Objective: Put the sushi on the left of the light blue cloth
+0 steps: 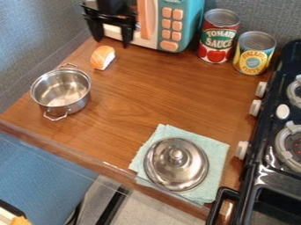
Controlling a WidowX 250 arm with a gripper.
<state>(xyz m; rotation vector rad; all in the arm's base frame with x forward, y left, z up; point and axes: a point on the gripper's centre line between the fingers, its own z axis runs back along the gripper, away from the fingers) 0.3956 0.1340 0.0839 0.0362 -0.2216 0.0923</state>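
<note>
A rounded orange-and-white toy sushi (103, 58) is placed near the far-left corner of the brown wooden counter (164, 90). Probably light, firm and slightly slippery, it is best gripped across its long sides. The black two-fingered claw (110, 43) is spread apart beyond it.
</note>
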